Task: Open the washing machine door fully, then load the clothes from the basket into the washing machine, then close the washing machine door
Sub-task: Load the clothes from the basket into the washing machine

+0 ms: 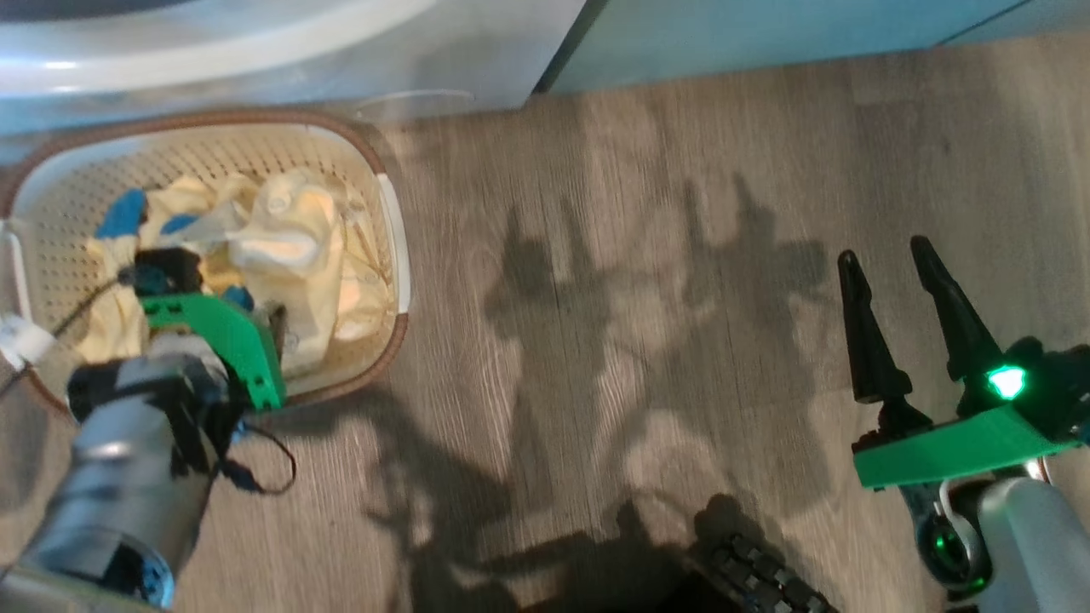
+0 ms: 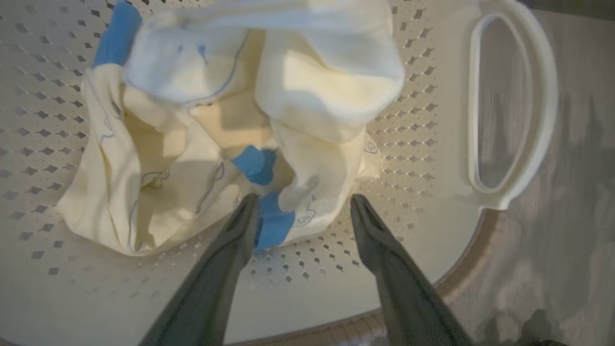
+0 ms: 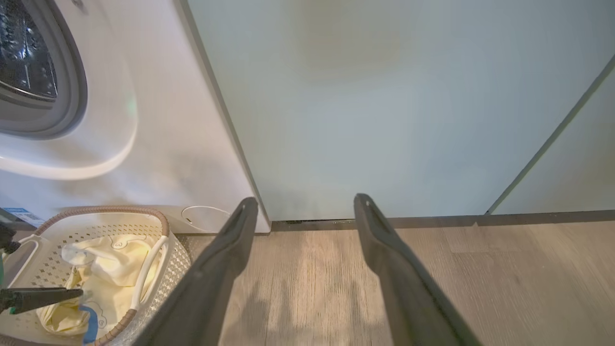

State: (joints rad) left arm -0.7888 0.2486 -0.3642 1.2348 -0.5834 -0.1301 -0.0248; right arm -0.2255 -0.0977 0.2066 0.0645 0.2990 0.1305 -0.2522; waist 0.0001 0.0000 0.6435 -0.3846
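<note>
The basket (image 1: 387,255) stands on the floor against the washing machine (image 1: 255,51), holding pale yellow clothes (image 1: 289,238) with blue patches. My left gripper (image 2: 305,199) hangs inside the basket (image 2: 432,202) and is open. Its fingertips straddle the near edge of the clothes (image 2: 312,96), one tip against a blue patch (image 2: 274,221). My right gripper (image 1: 890,272) is open and empty above the floor, well right of the basket. The right wrist view shows the machine's grey rubber ring (image 3: 72,96) and steel drum (image 3: 24,57). The washing machine door is out of view.
Pale green cabinets (image 3: 384,96) run to the right of the washing machine (image 3: 144,144). Wood-look floor (image 1: 639,298) stretches between the basket and my right arm. A white basket handle (image 2: 509,110) lies right of my left fingers. A dark part of my base (image 1: 758,570) shows at the bottom.
</note>
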